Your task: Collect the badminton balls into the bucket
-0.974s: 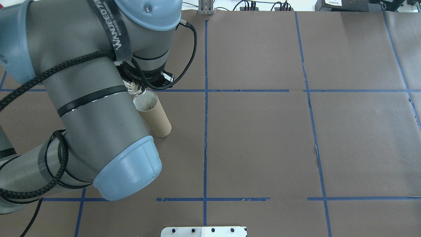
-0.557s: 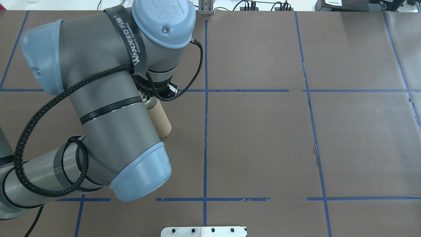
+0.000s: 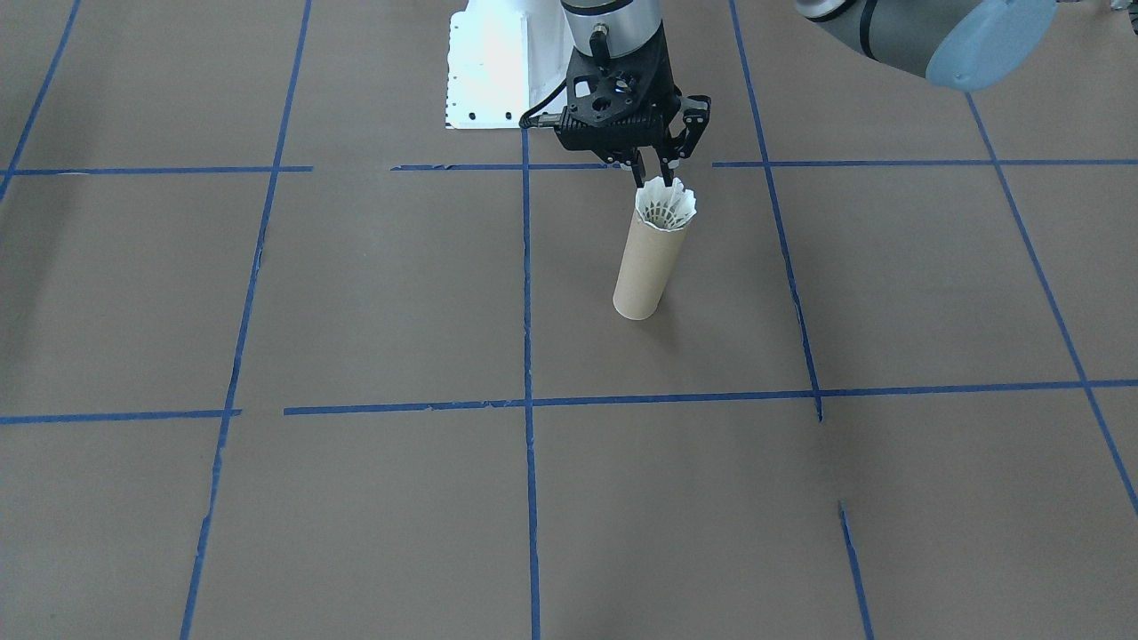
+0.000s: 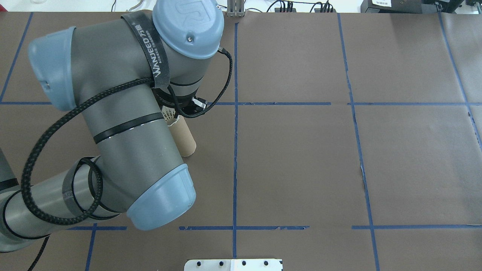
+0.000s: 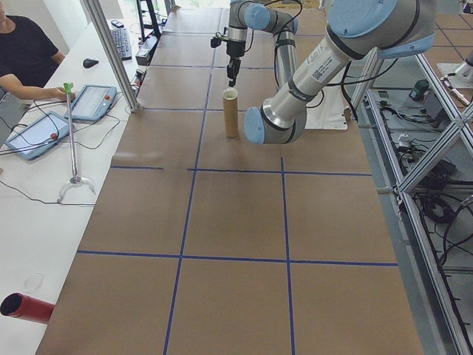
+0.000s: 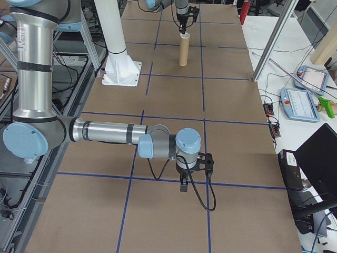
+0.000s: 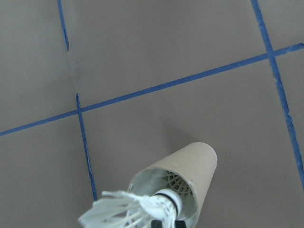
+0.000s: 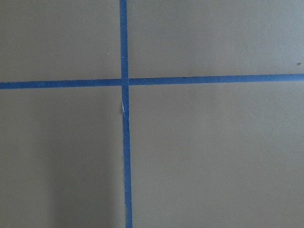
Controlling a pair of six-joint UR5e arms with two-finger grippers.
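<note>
**Desk:** Where is the shuttlecock (image 3: 666,206) sitting?

**Photographer:** It is resting tip-down in the mouth of the tube (image 3: 647,267), with its feathers poking above the rim. The left gripper (image 3: 653,171) is hanging right over it. I cannot tell whether the jaws are pinching feathers or standing clear.

**Desk:** What is the risk?

**Photographer:** If feathers are snagging, a lift could drag the shuttlecock out or tip the tall tube onto the surface (image 3: 400,293).

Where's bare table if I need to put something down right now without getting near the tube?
Everything right of the centre tape line in the overhead view is bare brown paper. The crowded spot is around the cardboard tube, where the left gripper hovers over the shuttlecock. The right gripper hangs over the table's right side.
</note>
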